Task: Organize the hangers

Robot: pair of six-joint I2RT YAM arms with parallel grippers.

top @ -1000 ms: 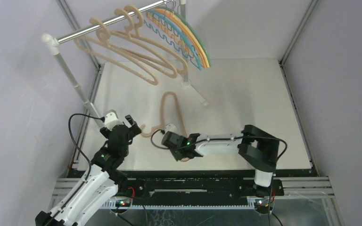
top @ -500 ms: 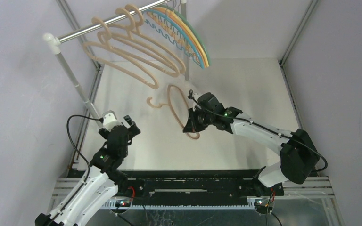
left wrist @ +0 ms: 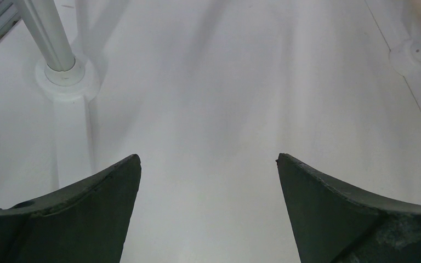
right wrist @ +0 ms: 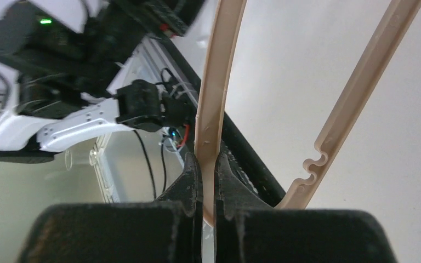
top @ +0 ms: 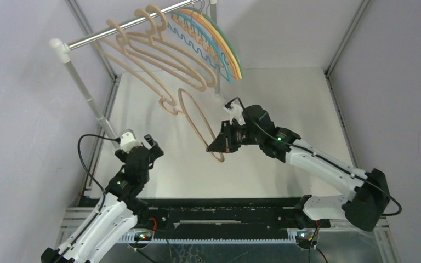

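My right gripper (top: pixel 218 147) is shut on one end of a thick beige hanger (top: pixel 193 118) and holds it in the air, its hook up by the hangers on the rail. In the right wrist view the beige bar (right wrist: pixel 215 93) is pinched between my fingers (right wrist: pixel 189 181). Three more beige hangers (top: pixel 159 57) and several thin coloured hangers (top: pixel 219 49) hang on the silver rail (top: pixel 109 32). My left gripper (top: pixel 142 143) is open and empty, low over the table at the left; its fingertips (left wrist: pixel 115 186) stand wide apart.
The rail stands on white poles: the left pole (top: pixel 85 93) with its round foot (left wrist: pixel 60 74) is just ahead of my left gripper, the right foot (left wrist: pixel 416 52) farther right. Grey walls close in the white table (top: pixel 285 104) on both sides.
My right arm has lifted the beige hanger off the table and carried it up and back toward the rail. The left arm has hardly moved.
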